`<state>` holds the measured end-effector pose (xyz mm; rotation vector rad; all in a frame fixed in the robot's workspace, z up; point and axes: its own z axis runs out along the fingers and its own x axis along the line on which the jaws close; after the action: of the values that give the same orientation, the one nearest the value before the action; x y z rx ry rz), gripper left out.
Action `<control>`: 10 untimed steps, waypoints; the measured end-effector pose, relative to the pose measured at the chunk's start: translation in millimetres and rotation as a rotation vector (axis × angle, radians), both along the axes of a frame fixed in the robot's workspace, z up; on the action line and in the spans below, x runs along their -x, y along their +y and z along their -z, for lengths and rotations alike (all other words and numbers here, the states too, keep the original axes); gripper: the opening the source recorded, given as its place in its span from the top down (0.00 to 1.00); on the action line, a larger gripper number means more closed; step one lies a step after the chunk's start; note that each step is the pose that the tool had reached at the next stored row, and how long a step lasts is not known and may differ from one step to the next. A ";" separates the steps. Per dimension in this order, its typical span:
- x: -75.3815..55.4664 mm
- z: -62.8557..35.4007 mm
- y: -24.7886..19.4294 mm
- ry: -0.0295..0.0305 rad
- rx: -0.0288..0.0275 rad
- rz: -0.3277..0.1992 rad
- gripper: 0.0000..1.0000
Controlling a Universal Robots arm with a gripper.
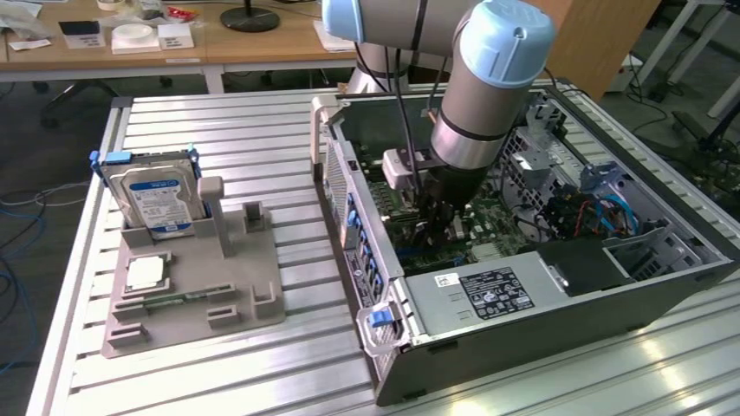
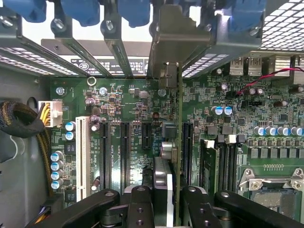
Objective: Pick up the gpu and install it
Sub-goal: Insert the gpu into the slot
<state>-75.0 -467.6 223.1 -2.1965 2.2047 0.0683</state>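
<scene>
Black gripper fingers (image 2: 137, 209) sit closest to the wrist lens, two of them, partly closed on the gpu (image 2: 167, 156). Card is held edge-on between the pads, standing upright over the motherboard (image 2: 118, 95); its silver end bracket (image 2: 178, 40) reaches away from the fingers toward the case's rear slot frame. Whether the card's edge has reached a slot cannot be told.

Just beside the card on the board: three long black expansion slots, one short black slot, and one white slot farther out to the side. On the other side of the card, memory slots (image 2: 223, 161), with one green stick seated in the nearest; the exact slot count is hard to make out. Beyond those, one CPU socket (image 2: 275, 190). Several small blue-topped capacitors are scattered around. Blue slot latches (image 2: 85, 12) run along the rear frame ahead of the gripper, at least four.

Exterior view: one arm, gripper (image 1: 439, 217) reaching straight down inside the open computer case (image 1: 647, 295), which lies on its side on the slatted aluminium table (image 1: 231, 130). One power supply (image 1: 486, 295) with a black label lies near the gripper, inside the case.

Well apart from the gripper, toward the exterior view's left, one grey parts holder (image 1: 220, 295) rests on the table. One hard drive (image 1: 156, 195) with a blue-white label stands upright in it, and one square chip (image 1: 145, 273) and one narrow green memory stick (image 1: 168, 301) lie flat on it.
</scene>
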 end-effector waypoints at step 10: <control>0.0 0.1 1.5 0.0000 0.0004 0.000 0.72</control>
<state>-75.0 -466.2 223.0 -2.1965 2.2050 0.0679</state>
